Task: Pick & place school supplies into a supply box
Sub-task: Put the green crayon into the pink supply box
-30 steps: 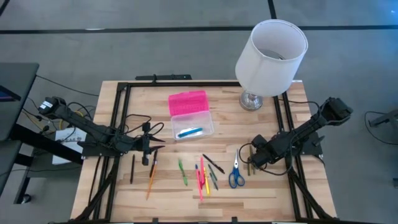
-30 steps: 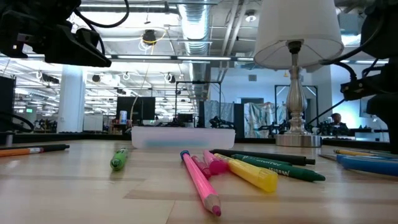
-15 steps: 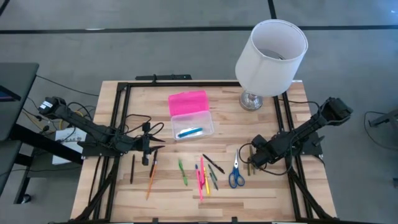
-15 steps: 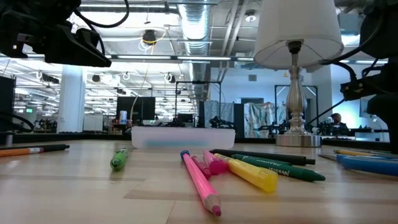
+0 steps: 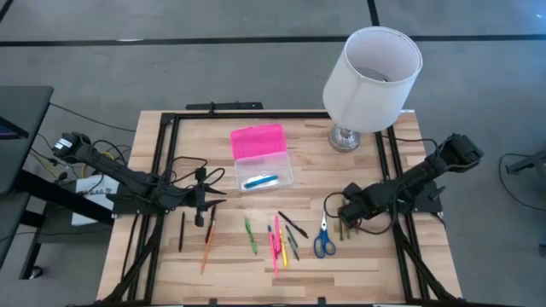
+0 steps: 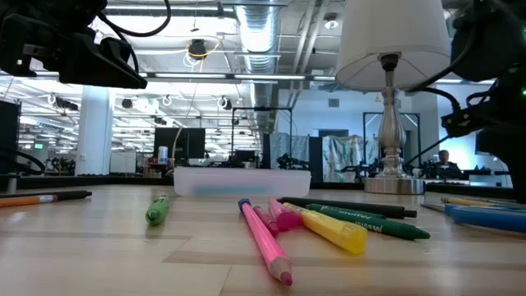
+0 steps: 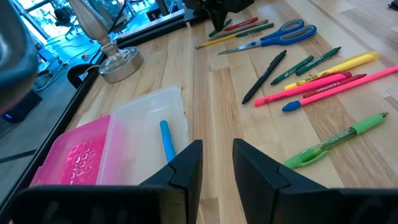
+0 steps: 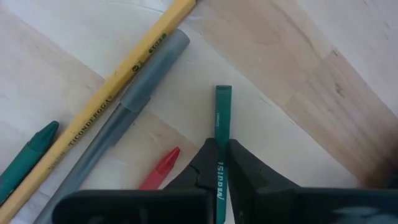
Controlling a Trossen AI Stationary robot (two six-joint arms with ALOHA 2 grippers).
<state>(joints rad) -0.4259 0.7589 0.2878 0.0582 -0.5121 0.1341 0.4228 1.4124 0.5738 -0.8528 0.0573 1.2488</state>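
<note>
The supply box (image 5: pixel 264 173) stands open at the table's middle, its pink lid (image 5: pixel 258 141) lying flat on the far side and a blue pen (image 7: pixel 167 140) inside. Several pens, pencils and markers (image 5: pixel 280 239) and blue-handled scissors (image 5: pixel 323 236) lie flat on the near half of the table. My right gripper (image 8: pixel 222 165) is low over the table to the right of the scissors (image 5: pixel 344 215) and is shut on a thin green stick (image 8: pixel 222 115). My left gripper (image 7: pixel 217 165) hovers left of the box (image 5: pixel 203 207), slightly open and empty. My right gripper pinches the green stick (image 8: pixel 221 163) between its two fingertips, partway along its length. The fingers run along the stick, and its blunt end (image 8: pixel 223 93) sticks out ahead of them. I cannot tell whether the stick is clear of the table.
A yellow pencil (image 8: pixel 118 93), a grey pen (image 8: pixel 124 121) and a red crayon (image 8: pixel 158 169) lie right beside the held stick. A lamp with a white shade (image 5: pixel 372 68) stands at the far right. A black frame (image 5: pixel 162 162) runs along the table's edges.
My right gripper has moved a little toward the table's left edge, nearer the scissors. The left arm and the supplies on the table have kept still.
</note>
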